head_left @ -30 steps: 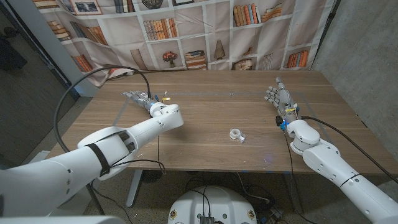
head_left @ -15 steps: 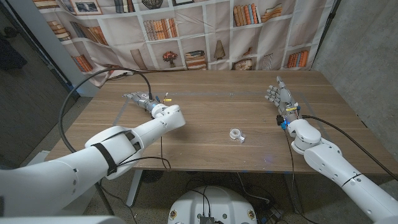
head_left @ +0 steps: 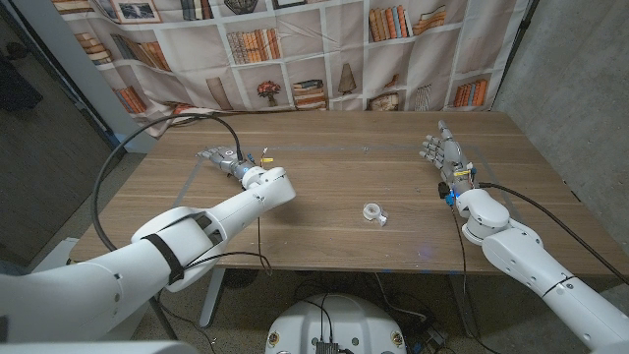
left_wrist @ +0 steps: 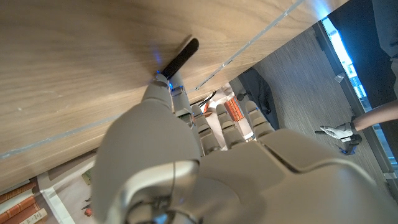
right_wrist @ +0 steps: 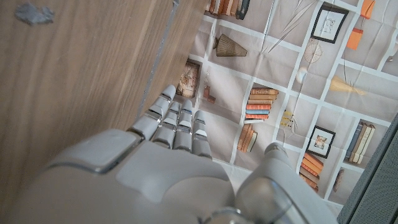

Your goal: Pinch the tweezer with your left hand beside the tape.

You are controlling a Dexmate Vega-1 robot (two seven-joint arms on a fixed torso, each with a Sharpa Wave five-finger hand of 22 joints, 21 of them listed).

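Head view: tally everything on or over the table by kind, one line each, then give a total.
Robot hand: 2, the left robot hand by the tweezer and the right robot hand at the far right.
Tape roll: 1, clear, near the table's middle.
Tweezer: 1, dark, beside the left robot hand's fingers.
Total: 4.

**A Wooden Table Before a Printed Bookshelf Backdrop**

A long wooden table (head_left: 324, 187) with a plank-grain top stood in the middle of the room. Behind it hung a fabric backdrop (head_left: 295, 49) printed with white shelves, rows of books, framed pictures and small ornaments; its creases showed in the cloth. A bare grey concrete wall (head_left: 580, 88) rose to the right. On the left ran a dark wall and a grey floor (head_left: 39, 197). The light was even and soft.
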